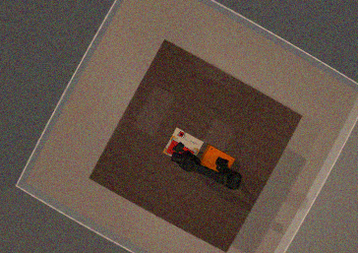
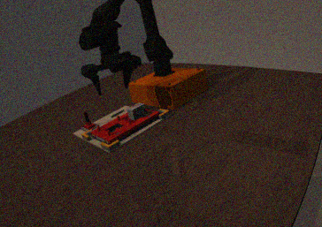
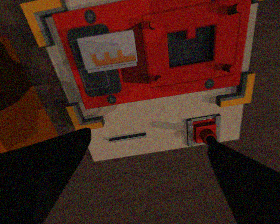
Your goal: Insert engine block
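The engine block [image 3: 206, 132], seemingly unlettered, sits in its holder [image 3: 189, 132] near the spread, ungripping claw [image 2: 113, 91] [image 3: 149, 140].

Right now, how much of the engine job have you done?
The engine block still needs to go in: it sits in its holder, outside the red car body. My open gripper holds nothing. Left: grab, insert, let go, back away.

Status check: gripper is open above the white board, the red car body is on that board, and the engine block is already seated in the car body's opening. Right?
One thing is off: the engine block is not in the car body; it stands in the small square holder on the white board, as the wrist view shows. The rest stands.
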You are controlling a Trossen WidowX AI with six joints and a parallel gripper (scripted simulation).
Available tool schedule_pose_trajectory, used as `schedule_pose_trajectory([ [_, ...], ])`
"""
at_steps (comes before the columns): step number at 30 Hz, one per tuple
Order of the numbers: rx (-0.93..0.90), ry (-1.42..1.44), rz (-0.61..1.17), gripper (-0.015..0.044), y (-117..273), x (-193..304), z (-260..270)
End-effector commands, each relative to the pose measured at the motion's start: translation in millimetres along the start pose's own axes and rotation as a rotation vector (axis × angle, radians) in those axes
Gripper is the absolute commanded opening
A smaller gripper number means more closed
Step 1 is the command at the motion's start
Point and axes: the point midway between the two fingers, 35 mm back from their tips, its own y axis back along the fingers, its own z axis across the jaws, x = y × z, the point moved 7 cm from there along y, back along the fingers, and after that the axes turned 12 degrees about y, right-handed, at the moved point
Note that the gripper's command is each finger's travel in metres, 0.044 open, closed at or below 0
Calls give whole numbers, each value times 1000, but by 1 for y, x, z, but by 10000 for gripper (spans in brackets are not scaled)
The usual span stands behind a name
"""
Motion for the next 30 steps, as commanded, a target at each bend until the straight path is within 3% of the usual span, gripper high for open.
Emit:
schedule_pose_trajectory([
  [1,-29,123,-73,440,13,-25,10],
  [10,-59,221,-126,440,22,-46,19],
  [14,-59,221,-126,440,-10,-50,21],
  [30,-59,221,-126,440,-33,-54,22],
])
